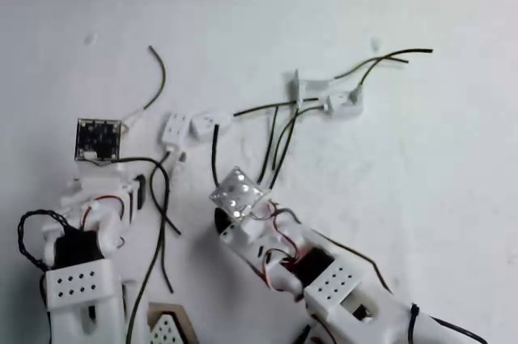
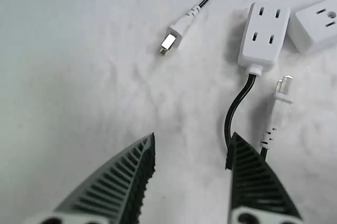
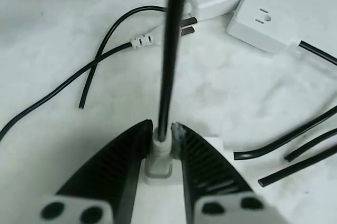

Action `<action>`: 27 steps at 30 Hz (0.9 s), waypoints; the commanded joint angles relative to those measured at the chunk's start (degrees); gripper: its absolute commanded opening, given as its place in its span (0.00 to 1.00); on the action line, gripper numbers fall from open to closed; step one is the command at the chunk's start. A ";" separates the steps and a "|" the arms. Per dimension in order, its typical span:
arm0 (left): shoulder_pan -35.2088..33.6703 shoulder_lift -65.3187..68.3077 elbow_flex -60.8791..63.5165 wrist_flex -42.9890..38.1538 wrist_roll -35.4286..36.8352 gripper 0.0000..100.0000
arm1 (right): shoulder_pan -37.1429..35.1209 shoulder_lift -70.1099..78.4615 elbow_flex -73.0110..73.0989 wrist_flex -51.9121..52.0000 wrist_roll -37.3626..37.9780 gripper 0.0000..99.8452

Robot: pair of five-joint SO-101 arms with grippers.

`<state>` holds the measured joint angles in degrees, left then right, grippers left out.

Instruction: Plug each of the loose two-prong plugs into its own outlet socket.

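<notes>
Overhead look at a white bench (image 1: pixel 453 198) strewn with black cords (image 1: pixel 162 222), two white arms along one side. Landmark for every place given here: a white outlet block (image 2: pixel 263 29), four slots on its face and a black cord leaving one end. Just beside the outlet block, on its side toward the right arm, a second outlet socket (image 2: pixel 316 23), also white, with only a narrow gap between the pair. Near the outlet block, over bare bench, the left end effector (image 2: pixel 190 147), its ribbed fingers (image 2: pixel 131 182) spread wide with nothing between them. Near the outlet block, on its side away from the second outlet socket, a loose plug (image 2: pixel 172 38): white body, black cord, lying flat and apart from every socket. Right alongside the cord of the outlet block, a second loose plug (image 2: pixel 283 93), white, prongs pointing toward the block but not inserted. Also near the outlet block, the right end effector (image 3: pixel 163 129), pinching a third plug (image 3: pixel 159 158) by its white body, black cord leaving the pinch; prongs hidden, so cannot tell their direction. Well apart from the outlet block, beyond the second outlet socket, a cluster of white connectors (image 1: pixel 328 99) with several black cords trailing off; too small to tell whether joined or loose.
</notes>
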<state>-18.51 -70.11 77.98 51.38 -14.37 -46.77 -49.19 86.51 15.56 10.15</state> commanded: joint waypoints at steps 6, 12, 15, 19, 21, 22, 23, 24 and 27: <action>-0.48 -0.66 -0.18 -0.97 -0.26 0.23 | 1.10 10.95 -7.21 8.84 1.58 0.02; -0.48 -0.66 -0.09 -0.97 -0.35 0.23 | 1.19 12.70 -8.44 9.27 1.67 0.02; -0.48 -0.66 -0.09 -0.97 -0.35 0.23 | 1.19 12.70 -8.44 10.33 1.67 0.02; -0.48 -0.66 -0.09 -0.97 -0.35 0.23 | 1.54 12.53 -8.79 13.41 1.67 0.02; -0.48 -0.66 -0.09 -0.97 -0.35 0.23 | 2.95 11.38 -8.79 14.46 1.67 0.02; -0.48 -0.66 -0.09 -0.97 -0.35 0.23 | 3.91 10.51 -8.79 15.16 1.67 0.02; -0.48 -0.66 -0.09 -0.97 -0.35 0.23 | 4.70 9.54 -8.79 16.04 1.67 0.02; -0.48 -0.66 -0.09 -0.97 -0.35 0.23 | 5.32 8.48 -8.79 16.92 1.67 0.02; -0.57 -0.66 -0.09 -0.97 -0.35 0.23 | 5.58 5.14 -8.70 20.18 1.67 0.02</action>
<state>-18.51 -70.11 78.24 51.38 -14.37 -43.25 -42.77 77.45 31.21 11.30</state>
